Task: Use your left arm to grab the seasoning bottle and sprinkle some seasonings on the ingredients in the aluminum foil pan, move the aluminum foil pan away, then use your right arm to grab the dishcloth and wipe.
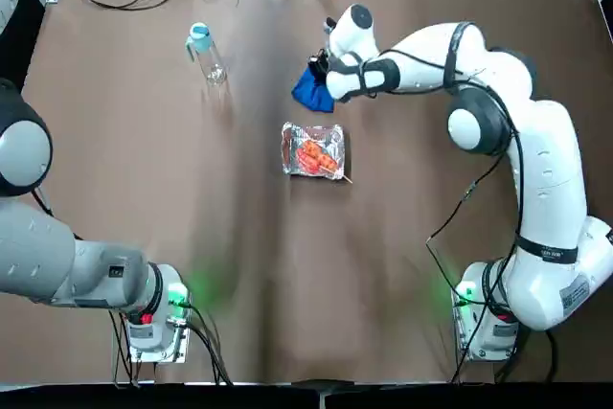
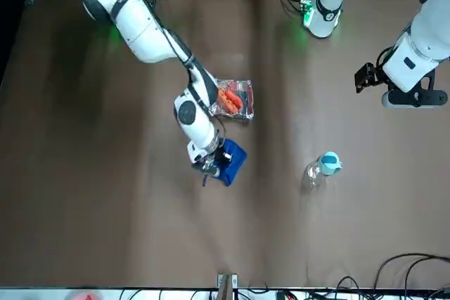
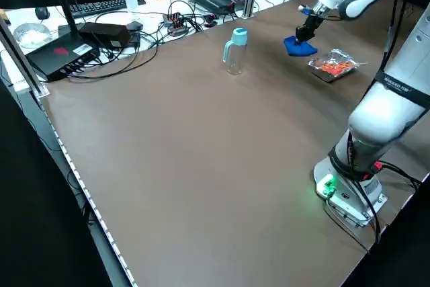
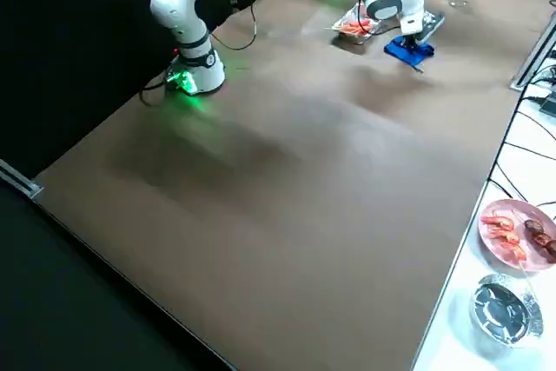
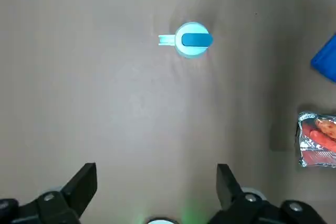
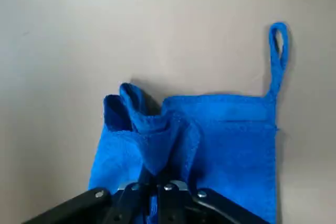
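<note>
Aluminum foil pan (image 1: 289, 162) holding red-orange ingredients (image 1: 314, 154) sits near the middle of a brown-covered table (image 1: 230, 304), a thin stick (image 1: 347, 179) poking out over its edge. Just beyond the pan, on the side away from the arms' bases, the right gripper (image 6: 152, 179) reaches down to the dishcloth (image 6: 231, 156), its two fingers clenched on a bunched fold of the bright blue fabric. The jaws stand close together, with the pinched cloth rising in folds around the fingertips, while the rest of it spreads to one side and ends in a narrow hanging loop (image 6: 278, 59). The cloth and the pan lie near each other but apart.

At the robot's left, the left gripper (image 5: 156, 169) hangs above the table with its jaws released and spread wide, bare table showing between the two black fingers. It touches neither the bottle nor the pan.

The seasoning bottle (image 3: 236, 55), clear with a light-blue cap and a side handle, stands upright on the far left part of the table, well apart from the pan and the dishcloth. On the white surface past the table's far edge, a pink plate (image 4: 495, 254) bears more food, with a round foil bowl (image 4: 506, 312) beside it.
</note>
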`<state>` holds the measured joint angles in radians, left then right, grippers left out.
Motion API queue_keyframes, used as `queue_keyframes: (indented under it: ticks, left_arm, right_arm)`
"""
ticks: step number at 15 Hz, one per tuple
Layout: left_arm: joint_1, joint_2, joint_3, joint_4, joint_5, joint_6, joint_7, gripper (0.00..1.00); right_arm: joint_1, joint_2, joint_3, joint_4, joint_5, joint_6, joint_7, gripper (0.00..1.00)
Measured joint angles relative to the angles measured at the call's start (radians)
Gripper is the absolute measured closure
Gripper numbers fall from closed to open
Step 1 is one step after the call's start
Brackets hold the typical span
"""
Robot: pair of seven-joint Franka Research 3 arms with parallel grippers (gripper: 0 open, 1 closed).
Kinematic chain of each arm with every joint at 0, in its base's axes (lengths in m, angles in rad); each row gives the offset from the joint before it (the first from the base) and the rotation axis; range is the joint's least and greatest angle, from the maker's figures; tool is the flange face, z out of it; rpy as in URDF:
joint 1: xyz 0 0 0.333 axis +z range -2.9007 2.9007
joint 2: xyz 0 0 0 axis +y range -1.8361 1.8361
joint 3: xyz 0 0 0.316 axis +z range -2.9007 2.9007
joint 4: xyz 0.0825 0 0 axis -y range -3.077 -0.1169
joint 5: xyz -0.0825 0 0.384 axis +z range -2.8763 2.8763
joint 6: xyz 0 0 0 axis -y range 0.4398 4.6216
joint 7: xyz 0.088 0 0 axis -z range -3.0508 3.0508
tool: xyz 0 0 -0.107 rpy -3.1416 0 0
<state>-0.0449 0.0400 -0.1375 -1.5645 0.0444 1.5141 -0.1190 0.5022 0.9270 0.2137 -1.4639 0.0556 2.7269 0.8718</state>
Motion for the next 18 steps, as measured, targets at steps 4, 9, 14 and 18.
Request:
queue_keyframes:
  ticks: [4, 9, 14, 18]
  left_arm:
    - [0.002, 0.0, 0.001, 0.0, 0.0, 0.0, 0.0, 0.0]
    - [0.004, 0.0, 0.011, 0.0, 0.0, 0.0, 0.001, 0.0]
    - [0.012, 0.0, 0.013, -0.001, 0.001, 0.0, 0.001, 0.0]
    - [0.032, 0.001, 0.013, -0.006, 0.001, 0.0, 0.004, 0.0]
  right_arm:
    - [-0.124, -0.037, 0.056, 0.011, 0.0, -0.22, -0.102, 0.93]
    - [-0.246, -0.091, 0.135, 0.019, 0.0, -0.437, -0.176, 0.93]
    - [-0.44, -0.143, 0.24, 0.039, 0.001, -0.701, -0.28, 0.93]
    - [-0.596, -0.15, 0.316, 0.059, -0.005, -0.869, -0.361, 0.93]
